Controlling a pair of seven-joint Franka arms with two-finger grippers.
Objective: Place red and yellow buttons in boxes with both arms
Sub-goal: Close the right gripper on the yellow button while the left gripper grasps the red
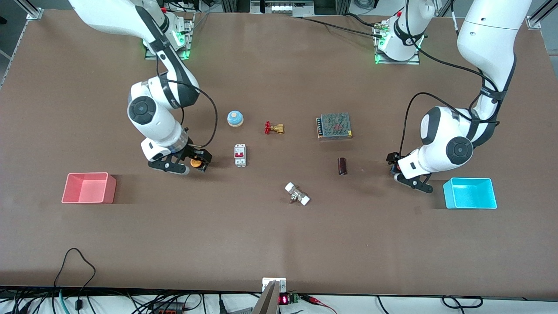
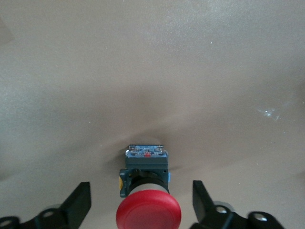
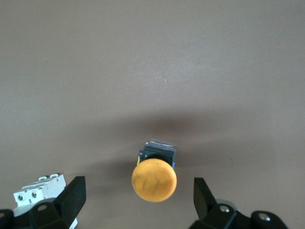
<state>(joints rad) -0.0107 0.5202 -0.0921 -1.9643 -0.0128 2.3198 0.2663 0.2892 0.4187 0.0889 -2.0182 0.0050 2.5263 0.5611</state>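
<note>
The yellow button (image 1: 195,163) stands on the table, its orange cap up, below the open fingers of my right gripper (image 1: 192,165). In the right wrist view the yellow button (image 3: 154,178) sits centred below my right gripper (image 3: 139,188), touching neither finger. The red button (image 2: 148,210) stands between the open fingers of my left gripper (image 2: 141,195), also untouched. In the front view my left gripper (image 1: 397,168) hides it. The pink box (image 1: 110,188) lies nearer the camera than the right gripper. The cyan box (image 1: 470,206) lies beside the left gripper.
A white circuit breaker (image 1: 239,155) stands close beside the right gripper and shows in its wrist view (image 3: 38,188). A blue bell (image 1: 235,117), brass valve (image 1: 274,128), mesh power supply (image 1: 334,126), dark cylinder (image 1: 342,166) and white fitting (image 1: 297,194) lie mid-table.
</note>
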